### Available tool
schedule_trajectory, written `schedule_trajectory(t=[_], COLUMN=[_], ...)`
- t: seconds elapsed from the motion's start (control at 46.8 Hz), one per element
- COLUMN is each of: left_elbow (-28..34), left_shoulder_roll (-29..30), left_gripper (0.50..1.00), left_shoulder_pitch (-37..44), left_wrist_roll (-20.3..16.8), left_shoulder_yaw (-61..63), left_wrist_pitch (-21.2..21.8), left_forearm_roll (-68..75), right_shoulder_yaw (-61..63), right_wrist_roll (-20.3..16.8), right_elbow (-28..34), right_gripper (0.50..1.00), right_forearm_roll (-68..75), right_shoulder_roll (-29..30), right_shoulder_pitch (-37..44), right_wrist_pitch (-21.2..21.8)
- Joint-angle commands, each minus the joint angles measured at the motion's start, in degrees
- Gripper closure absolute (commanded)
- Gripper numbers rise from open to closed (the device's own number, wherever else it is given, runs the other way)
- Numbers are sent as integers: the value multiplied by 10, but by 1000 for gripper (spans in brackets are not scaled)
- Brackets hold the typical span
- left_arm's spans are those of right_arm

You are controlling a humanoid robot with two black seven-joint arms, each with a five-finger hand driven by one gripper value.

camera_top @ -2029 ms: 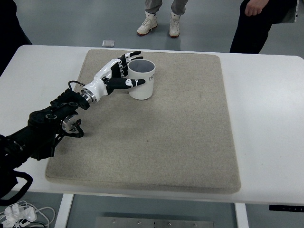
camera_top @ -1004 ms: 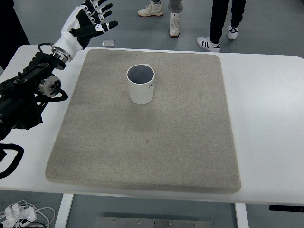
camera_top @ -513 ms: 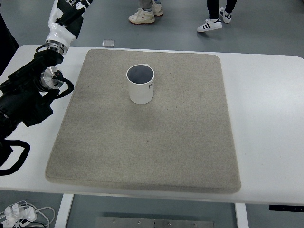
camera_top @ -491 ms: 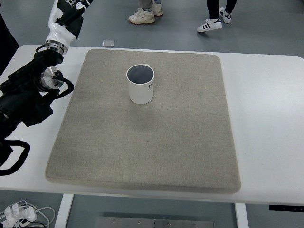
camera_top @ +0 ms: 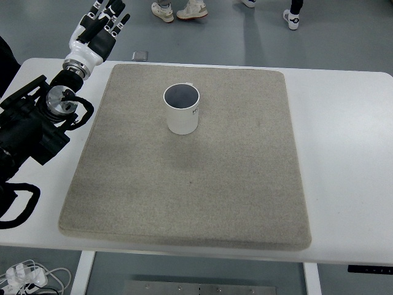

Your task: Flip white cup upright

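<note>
White cylindrical cup point(camera_top: 182, 109) upright, mouth up, on far part of beige felt mat point(camera_top: 202, 184), nothing touching it. By these frames, flip looks done; step in hand prob. just clearing away. Black-and-white left hand point(camera_top: 98, 29) raised beyond far-left corner of white table point(camera_top: 344, 153), fingers extended and loosely spread, holding nothing, well apart from cup. Right arm not in view. To do well: keep arm high and outboard, no sweep back over mat, no brushing rim. Small grey object point(camera_top: 140, 55) on floor past table edge, irrelevant. Shoes of ppl at top, far off.
</note>
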Motion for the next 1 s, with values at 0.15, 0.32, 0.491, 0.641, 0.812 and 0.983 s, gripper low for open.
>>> schedule_trajectory(t=[0.15,0.32,0.491,0.641,0.812,0.983], left_elbow=[0,1,10,30,35,43], left_shoulder_roll=[-18,-25,-26,-30,-33,-39], left_gripper=[508,508,508,508,508,508], left_shoulder_pitch=[-1,-1,-1,-1,0,0], left_wrist_roll=[98,147,150,149,134,107], left_shoulder_yaw=[-22,-67,-87,-115,-115,-112], left_wrist_pitch=[61,89,98,97,96,88], left_forearm_roll=[-22,-36,-37,-40,-39,-36], right_shoulder_yaw=[2,2,1,2,2,2], right_wrist_roll=[0,0,-1,-1,-1,-1], right_elbow=[0,0,0,0,0,1], right_gripper=[548,548,548,548,548,548], right_forearm_roll=[1,1,1,1,1,1], right_shoulder_roll=[0,0,0,0,0,0], right_shoulder_pitch=[1,1,1,1,1,1], right_wrist_pitch=[1,4,4,5,5,6])
